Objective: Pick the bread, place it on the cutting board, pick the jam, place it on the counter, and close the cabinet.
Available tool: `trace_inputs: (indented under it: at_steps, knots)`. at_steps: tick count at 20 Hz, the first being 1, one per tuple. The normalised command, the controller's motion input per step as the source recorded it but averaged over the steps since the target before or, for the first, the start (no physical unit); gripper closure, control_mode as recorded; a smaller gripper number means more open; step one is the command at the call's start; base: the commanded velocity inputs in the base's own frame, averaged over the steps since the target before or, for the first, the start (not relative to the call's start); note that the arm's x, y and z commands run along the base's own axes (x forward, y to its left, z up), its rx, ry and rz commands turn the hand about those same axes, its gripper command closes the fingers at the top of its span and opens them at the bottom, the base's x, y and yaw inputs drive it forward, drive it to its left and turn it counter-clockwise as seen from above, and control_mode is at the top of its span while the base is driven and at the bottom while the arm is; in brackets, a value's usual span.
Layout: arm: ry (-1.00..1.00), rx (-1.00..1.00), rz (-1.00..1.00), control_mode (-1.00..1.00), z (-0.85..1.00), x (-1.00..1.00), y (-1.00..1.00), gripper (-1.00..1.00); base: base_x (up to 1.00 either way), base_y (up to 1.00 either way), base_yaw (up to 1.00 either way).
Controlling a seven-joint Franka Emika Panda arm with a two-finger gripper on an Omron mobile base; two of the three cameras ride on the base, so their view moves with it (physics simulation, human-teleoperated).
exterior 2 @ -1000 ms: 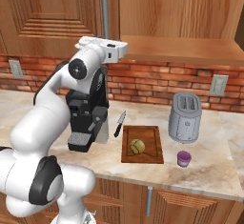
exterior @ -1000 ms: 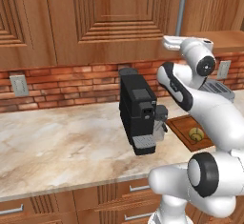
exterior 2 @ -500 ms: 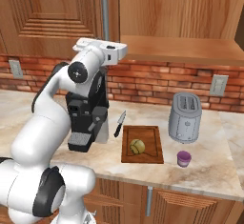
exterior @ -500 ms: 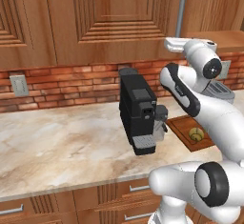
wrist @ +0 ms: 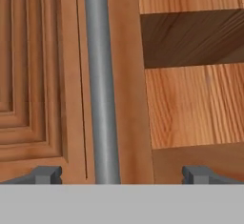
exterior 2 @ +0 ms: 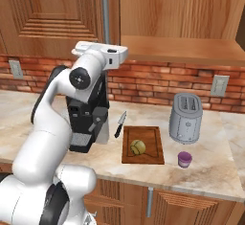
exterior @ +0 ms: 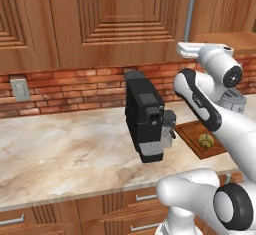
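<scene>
Hand view: my hand [wrist: 121, 174] spread wide, empty, facing cabinet [wrist: 43, 75] handle [wrist: 101, 75] to shut it. Bread [exterior 2: 138, 147] sits on cutting board [exterior 2: 155, 138], jam [exterior 2: 184, 159] on tabletop [exterior 2: 210, 166].

Coffee machine [exterior 2: 86, 118] — knife [exterior 2: 119, 124] beside — toaster [exterior 2: 186, 118].

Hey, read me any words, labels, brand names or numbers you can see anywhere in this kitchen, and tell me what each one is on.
No readable text in any view.
The jam: no label shows on the purple jar.
The toaster: plain metal, no brand visible.
The coffee machine: plain dark panels, no markings can be made out.
The cabinet and the counter: wood grain and marble pattern only.
</scene>
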Motion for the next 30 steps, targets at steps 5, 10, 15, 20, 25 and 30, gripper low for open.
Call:
trace_inputs:
  at_steps: [5, 10, 15, 20, 25, 30]
  knots:
    - [0.00, 0.00, 0.00, -1.00, 0.00, -0.47, -0.12, -1.00, 0.00, 0.00, 0.00]
    - [0.00, 0.00, 0.00, -1.00, 0.00, -0.50, -0.23, -1.00, 0.00, 0.00, 0.00]
    - [0.01, 0.00, 0.00, -1.00, 0.00, -0.52, -0.26, -1.00, 0.00, 0.00, 0.00]
    - [0.01, 0.00, 0.00, -1.00, 0.00, -0.55, -0.26, -1.00, 0.00, 0.00, 0.00]
    - [0.05, 0.00, 0.00, -1.00, 0.00, -0.51, -0.17, -1.00, 0.00, 0.00, 0.00]
    - [0.11, 0.00, 0.00, -1.00, 0.03, -0.48, -0.12, -1.00, 0.00, 0.00, 0.00]
